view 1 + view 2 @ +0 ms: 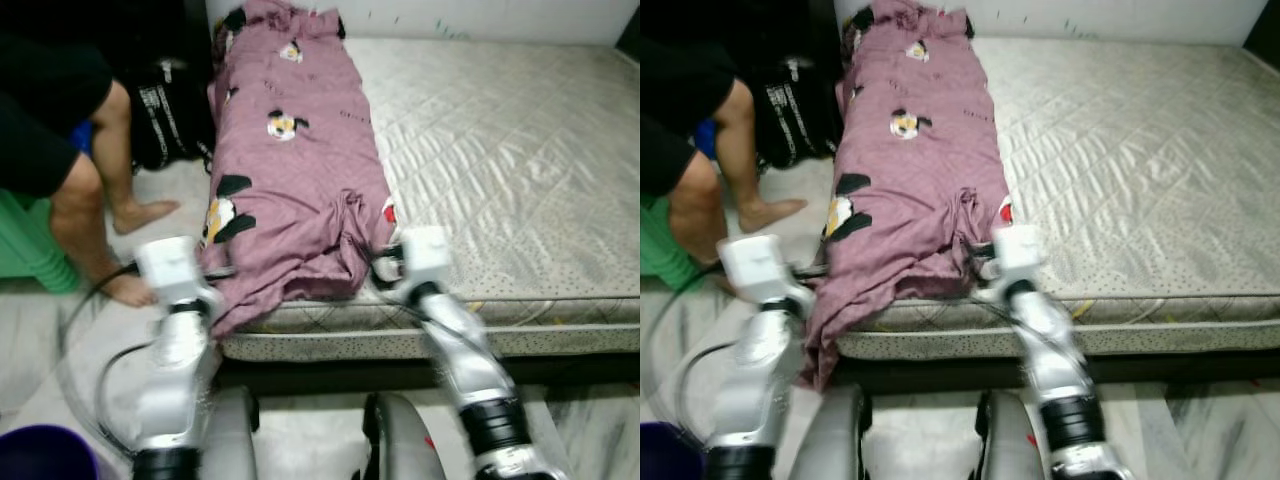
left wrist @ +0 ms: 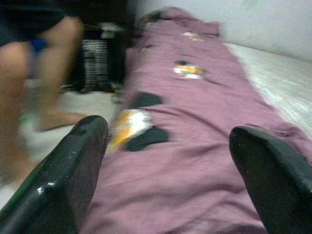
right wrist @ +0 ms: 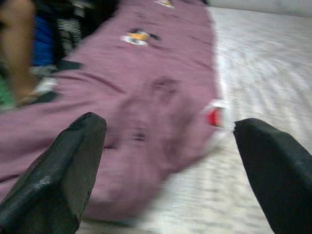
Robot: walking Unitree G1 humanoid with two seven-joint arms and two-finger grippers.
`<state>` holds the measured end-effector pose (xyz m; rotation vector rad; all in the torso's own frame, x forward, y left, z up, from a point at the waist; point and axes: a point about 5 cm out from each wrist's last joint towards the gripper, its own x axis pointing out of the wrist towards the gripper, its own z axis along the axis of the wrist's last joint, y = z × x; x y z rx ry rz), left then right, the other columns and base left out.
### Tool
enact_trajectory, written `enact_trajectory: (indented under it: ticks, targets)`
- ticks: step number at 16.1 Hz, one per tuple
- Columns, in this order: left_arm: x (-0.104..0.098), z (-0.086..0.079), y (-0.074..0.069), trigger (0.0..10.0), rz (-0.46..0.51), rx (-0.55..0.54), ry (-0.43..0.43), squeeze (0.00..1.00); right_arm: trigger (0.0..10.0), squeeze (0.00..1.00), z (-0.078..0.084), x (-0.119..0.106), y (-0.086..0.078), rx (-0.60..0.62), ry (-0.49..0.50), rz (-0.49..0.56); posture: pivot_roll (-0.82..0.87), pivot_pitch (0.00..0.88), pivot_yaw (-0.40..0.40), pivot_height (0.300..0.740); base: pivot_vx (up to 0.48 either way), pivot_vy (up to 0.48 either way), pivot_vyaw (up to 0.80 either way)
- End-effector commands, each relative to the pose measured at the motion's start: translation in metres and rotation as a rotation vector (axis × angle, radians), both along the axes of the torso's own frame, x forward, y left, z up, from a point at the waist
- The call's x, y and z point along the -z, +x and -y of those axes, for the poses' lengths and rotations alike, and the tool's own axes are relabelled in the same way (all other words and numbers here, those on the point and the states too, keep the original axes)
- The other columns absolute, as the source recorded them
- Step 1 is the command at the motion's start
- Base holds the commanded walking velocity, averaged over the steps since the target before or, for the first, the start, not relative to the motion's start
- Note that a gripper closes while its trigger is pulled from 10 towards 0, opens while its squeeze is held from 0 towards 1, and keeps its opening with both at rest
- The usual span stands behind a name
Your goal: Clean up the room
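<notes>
A mauve blanket point(image 1: 290, 170) with cartoon prints lies lengthwise along the left side of a bare mattress point(image 1: 500, 160), its near end bunched and hanging over the bed's front edge. My left gripper point(image 2: 170, 175) is open, held low at the blanket's hanging left corner; its white wrist point(image 1: 168, 265) is beside the bed. My right gripper point(image 3: 170, 170) is also open, just short of the bunched near end, with its wrist point(image 1: 425, 250) over the mattress's front edge. Nothing is between either pair of fingers.
A person's bare legs point(image 1: 100, 200) stand on the floor left of the bed, close to my left arm. A black bag point(image 1: 165, 105) rests behind them. A green stool point(image 1: 30, 245) and a purple bin point(image 1: 45, 455) are at far left.
</notes>
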<state>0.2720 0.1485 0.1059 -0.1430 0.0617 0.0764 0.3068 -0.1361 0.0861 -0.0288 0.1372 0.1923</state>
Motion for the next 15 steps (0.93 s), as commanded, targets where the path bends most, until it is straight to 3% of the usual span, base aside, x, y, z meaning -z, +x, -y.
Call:
enact_trajectory:
  ticks: [1,3,8,11,15]
  targets:
    - [0.000,-0.005,0.000,10.0,-0.003,-0.016,-0.002,0.00,10.0,0.00,-0.009,-0.003,0.002,-0.021,0.018,0.009,0.05,0.000,-0.051,0.586,0.000,0.000,0.00]
    - [0.000,-0.005,0.001,10.0,0.002,-0.005,-0.003,0.00,10.0,0.00,-0.009,-0.003,0.002,-0.021,0.020,0.007,0.05,0.000,-0.051,0.586,0.135,0.000,0.00]
    - [0.000,-0.003,0.000,10.0,-0.005,0.001,-0.008,0.00,10.0,0.00,-0.009,-0.002,0.002,-0.022,0.022,0.002,0.06,0.000,-0.051,0.586,0.480,0.000,0.00]
    - [0.003,-0.004,0.000,10.0,-0.027,-0.012,-0.008,0.00,10.0,0.00,-0.009,-0.001,0.003,-0.028,0.016,-0.009,0.06,0.000,-0.051,0.586,0.000,0.000,0.00]
    - [0.003,-0.006,-0.002,10.0,-0.041,-0.030,-0.004,0.00,10.0,0.00,-0.006,0.005,0.013,-0.060,-0.063,-0.074,0.07,0.000,-0.053,0.586,0.000,0.000,0.00]
